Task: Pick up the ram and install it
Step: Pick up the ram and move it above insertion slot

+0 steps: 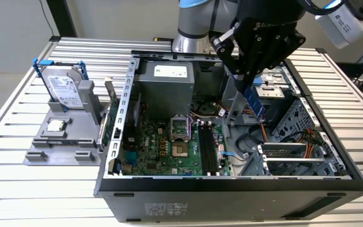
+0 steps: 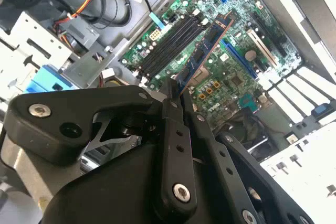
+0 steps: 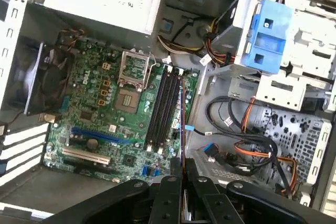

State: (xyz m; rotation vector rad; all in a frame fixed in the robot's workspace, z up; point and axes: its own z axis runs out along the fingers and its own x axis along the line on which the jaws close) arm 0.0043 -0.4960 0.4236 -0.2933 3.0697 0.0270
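**Gripper (image 1: 245, 79) closed on the ram (image 1: 254, 101).** The two fingers (image 2: 176, 145) pinch the stick by its long top edge, so its contact edge is left unobstructed. In the second wrist view the ram (image 2: 203, 51) projects from the fingertips toward the motherboard (image 2: 236, 77). In the first wrist view the ram (image 3: 181, 129) appears edge-on, roughly parallel with the memory slots (image 3: 163, 106) and just beside them, toward the drive-bay side.

The stick hangs within the open top of the computer case (image 1: 232, 189), clear of the board and touching no slot — judged to be at the alignment stage, not yet seated. Holding it parallel to the slots suits a straight descent into one of them. The memory slots (image 1: 210, 146) lie next to the CPU socket (image 1: 180, 149).

Outside the case, at the exterior view's left, a grey fixture (image 1: 43, 153) holds the hard drive (image 1: 64, 90) upright and the CPU chip (image 1: 56, 125) flat — each apparently presented for a grasp from above.
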